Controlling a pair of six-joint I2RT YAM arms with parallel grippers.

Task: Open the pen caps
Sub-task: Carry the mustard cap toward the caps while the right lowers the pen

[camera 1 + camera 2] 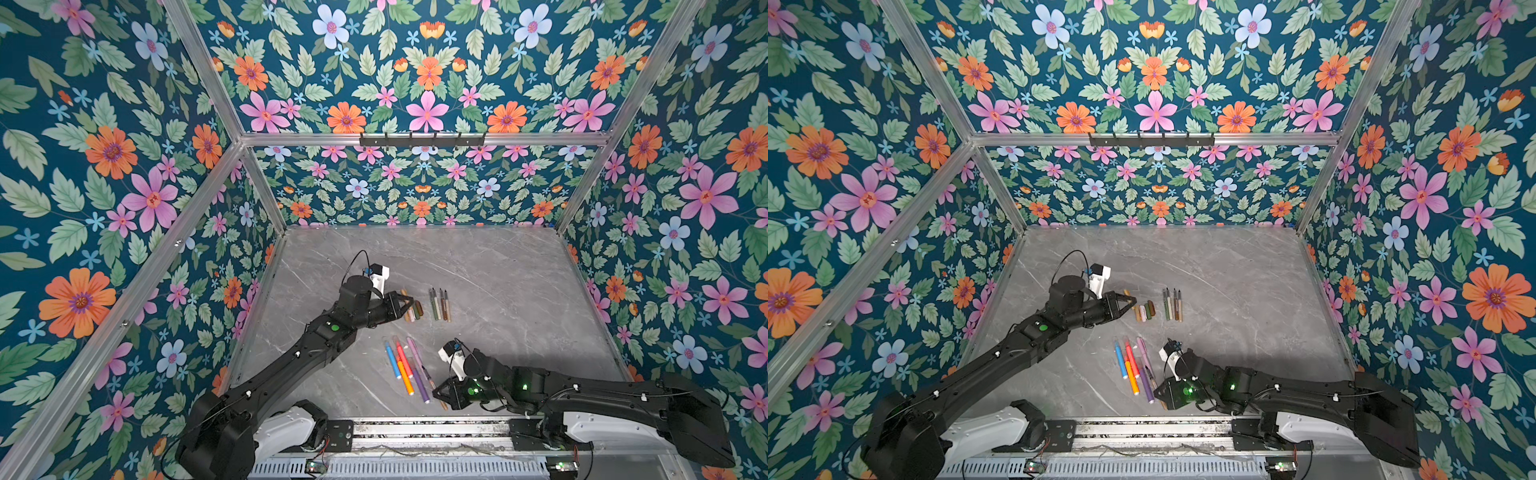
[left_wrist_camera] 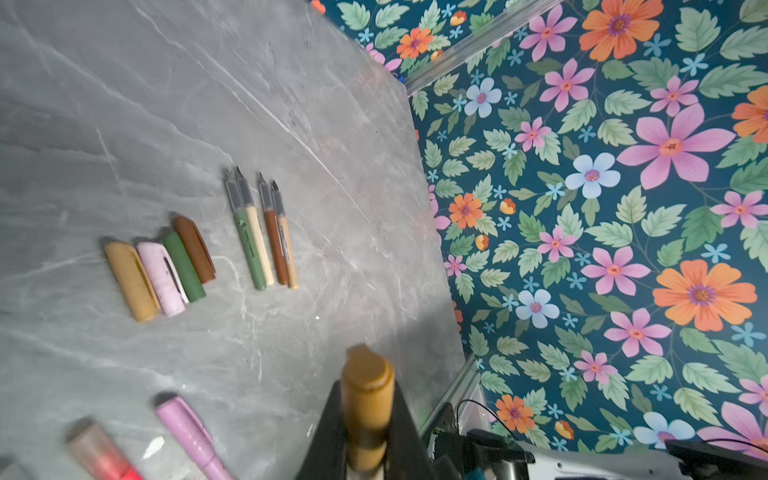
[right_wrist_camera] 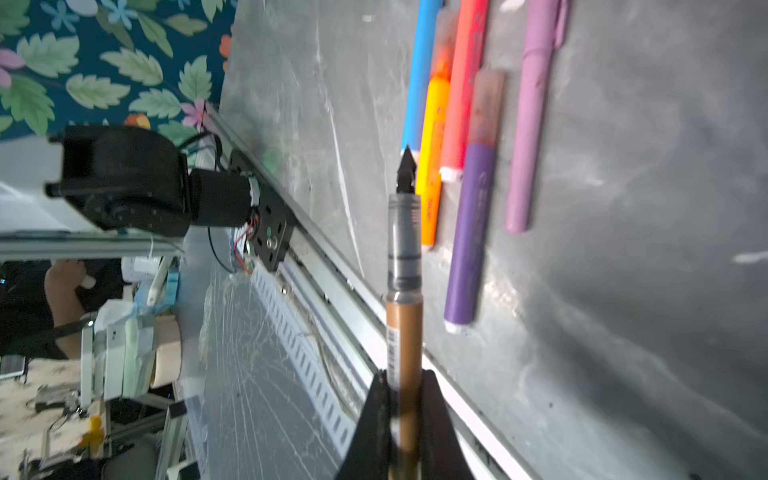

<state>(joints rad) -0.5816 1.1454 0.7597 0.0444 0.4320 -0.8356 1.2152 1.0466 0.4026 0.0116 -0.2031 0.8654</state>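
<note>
So, the mustard cap (image 2: 368,386) is a stubby rounded cylinder with a small nub on its end. It's pinched between the jaws of my left gripper (image 2: 365,419), up off the table (image 2: 124,104) near the loose caps (image 2: 160,278). The left wrist view shows that shape clearly; in both top views it's just a tan sliver poking past the jaws. The right wrist view best shows the bare black nib on the brown pen (image 3: 405,332), which my right gripper (image 3: 405,399) is clamped on, close to the front rail (image 3: 328,278). Count: four loose caps in a touching row (tan, pink, green, brown), four uncapped pens (image 2: 249,245) side by side, and five capped markers (image 3: 471,232).
</note>
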